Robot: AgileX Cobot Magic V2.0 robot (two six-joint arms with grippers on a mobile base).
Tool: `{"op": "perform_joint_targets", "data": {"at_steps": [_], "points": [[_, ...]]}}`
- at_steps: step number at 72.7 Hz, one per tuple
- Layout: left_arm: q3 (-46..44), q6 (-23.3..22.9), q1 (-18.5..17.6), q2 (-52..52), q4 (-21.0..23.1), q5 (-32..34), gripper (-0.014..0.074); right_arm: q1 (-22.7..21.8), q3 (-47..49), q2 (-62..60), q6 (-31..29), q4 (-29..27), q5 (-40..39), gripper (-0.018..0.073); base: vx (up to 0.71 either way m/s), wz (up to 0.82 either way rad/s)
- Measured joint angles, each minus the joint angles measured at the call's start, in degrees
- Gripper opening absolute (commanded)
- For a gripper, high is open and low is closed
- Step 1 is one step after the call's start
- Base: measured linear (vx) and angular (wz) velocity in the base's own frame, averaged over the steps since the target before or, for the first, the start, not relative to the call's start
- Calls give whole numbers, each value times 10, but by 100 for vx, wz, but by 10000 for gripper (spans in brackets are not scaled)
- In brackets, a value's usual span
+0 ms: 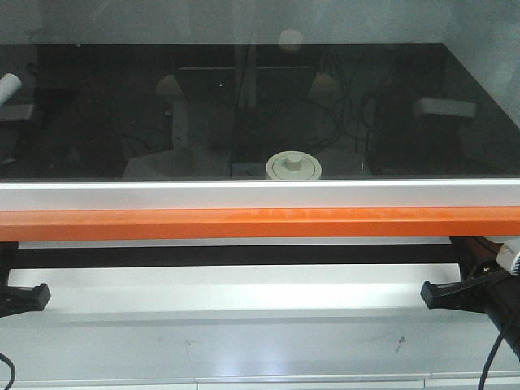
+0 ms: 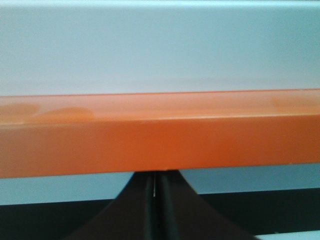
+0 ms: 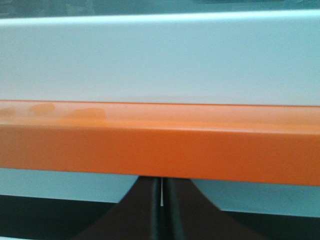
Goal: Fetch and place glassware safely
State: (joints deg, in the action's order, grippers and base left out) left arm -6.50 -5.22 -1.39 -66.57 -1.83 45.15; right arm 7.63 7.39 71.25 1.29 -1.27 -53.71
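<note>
and here, looking straight at the orange bar (image 1: 260,223) across the front of the cabinet. spotting the glass jar (image 1: 294,167) just above and beyond that bar, behind the dark glass pane (image 1: 122,106), upright, capped in cream with a knob on top, roughly at the bar's mid-length. shut away there, so no reaching it directly (pane down to the bar, by the look of it)

picking out the left gripper (image 1: 31,296) below the bar near its left end, and the right gripper (image 1: 439,292) below the bar near its right end, well apart and level with one another. checking the wrist views: left fingers (image 2: 132,215) pressed together with only a hairline seam between, holding nothing, tips just beneath the bar's underside. same story on the right, fingers (image 3: 137,215) closed flat on each other, empty, just under the bar. cannot tell whether touching the bar or a shade short of it

reading the setup as deliberate: closed up to make a firm blunt pusher, set one near each end of the bar to raise it evenly rather than skew it. judging the step as opening up, with the fetching itself not yet begun. calling next for a slow, matched upward push under the bar, then a reach past it to the jar. worth watching for an uneven lift jamming the pane, or a jolt rattling the glass beyond the bar
</note>
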Motion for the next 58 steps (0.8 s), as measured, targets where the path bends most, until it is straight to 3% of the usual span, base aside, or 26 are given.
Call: {"op": "perform_joint_targets", "data": {"at_steps": [18, 58], "points": [[2, 0, 0, 0, 0, 9, -7, 0, -7, -45, 0, 0, 41, 0, 0, 0], [3, 1, 0, 0, -1, 14, -7, 0, 2, -36, -18, -21, 49, 0, 0, 0]]}}
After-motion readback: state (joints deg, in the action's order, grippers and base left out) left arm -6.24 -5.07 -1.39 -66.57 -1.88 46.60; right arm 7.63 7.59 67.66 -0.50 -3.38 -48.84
